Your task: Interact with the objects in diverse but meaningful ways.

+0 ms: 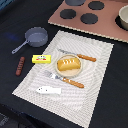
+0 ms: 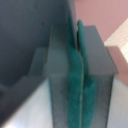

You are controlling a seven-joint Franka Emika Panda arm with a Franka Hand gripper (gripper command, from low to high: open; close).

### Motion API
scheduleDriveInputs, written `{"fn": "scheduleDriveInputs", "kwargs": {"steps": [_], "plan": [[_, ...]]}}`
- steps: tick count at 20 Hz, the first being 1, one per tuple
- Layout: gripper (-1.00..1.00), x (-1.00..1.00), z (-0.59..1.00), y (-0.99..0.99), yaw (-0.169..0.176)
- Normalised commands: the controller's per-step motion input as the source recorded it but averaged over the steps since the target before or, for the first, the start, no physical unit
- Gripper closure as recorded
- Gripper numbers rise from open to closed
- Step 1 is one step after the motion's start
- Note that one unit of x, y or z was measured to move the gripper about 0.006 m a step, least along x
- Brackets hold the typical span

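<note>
**Fingers pressed together away from a laid place setting**

Pads (image 2: pixel 75 95) of green rubber meet face to face in my wrist view, so my gripper (image 2: pixel 74 75) is closed with nothing between its fingers. Behind it I make out only blurred dark and pinkish surfaces, perhaps the tabletop and the stove board, though I cannot be sure. My arm does not appear in the exterior view.

On the striped placemat (image 1: pixel 97 62) sits a plate (image 1: pixel 58 70) carrying the bread loaf (image 1: pixel 68 63). A knife (image 1: pixel 80 55) lies just beyond the plate and a fork (image 1: pixel 65 79) just before it, both orange-handled. The butter block (image 1: pixel 41 59) rests at the mat's edge toward the exterior view's left, and the white fish (image 1: pixel 48 90) lies near the mat's front corner. Off the mat, on the dark tabletop, are the grey saucepan (image 1: pixel 35 36) and, nearer, the sausage (image 1: pixel 20 65). The pink stove board (image 1: pixel 95 15) with dark burners stands at the back.
</note>
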Motion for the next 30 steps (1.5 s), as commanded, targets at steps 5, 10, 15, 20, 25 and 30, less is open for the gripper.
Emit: {"fn": "scheduleDriveInputs", "kwargs": {"steps": [5, 10, 15, 20, 25, 30], "plan": [[1.00, 0.87, 0.88, 0.11, -0.031], [1.00, 0.95, 0.51, 0.11, -0.030], [1.00, 0.94, 0.32, 0.09, -0.030], [1.00, 0.97, 0.32, 0.11, -0.027], [1.00, 0.80, 0.20, 0.06, -0.034], [1.00, 0.54, 0.00, 0.00, -0.030]]}}
